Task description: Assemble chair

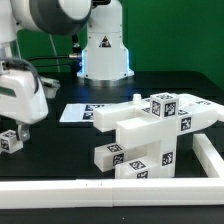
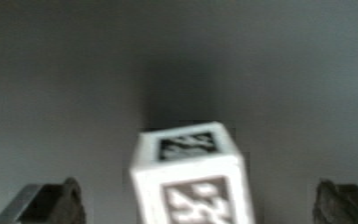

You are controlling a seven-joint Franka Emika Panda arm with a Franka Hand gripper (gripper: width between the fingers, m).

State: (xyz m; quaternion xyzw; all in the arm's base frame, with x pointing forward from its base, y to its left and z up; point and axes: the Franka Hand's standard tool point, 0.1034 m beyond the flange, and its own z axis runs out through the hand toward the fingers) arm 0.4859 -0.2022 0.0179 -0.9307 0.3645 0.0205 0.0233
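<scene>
Jaws spread wide and grasping nothing: the gripper (image 2: pixel 197 205) hangs over a small tagged white block (image 2: pixel 190 172) that stands between its dark fingertips (image 2: pixel 48 203) without touching them. At the exterior view's lower left the same block (image 1: pixel 11 140) rests on the black table (image 1: pixel 62 150). A white border rail (image 1: pixel 100 189) crosses the foreground. Right of centre lies the partly joined chair (image 1: pixel 150 130); behind it, the marker board (image 1: pixel 85 111).

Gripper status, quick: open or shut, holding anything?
Gripper: open, jaws spread wide, holding nothing; a small glossy white tagged plastic block stands between the fingers, ungripped.
</scene>
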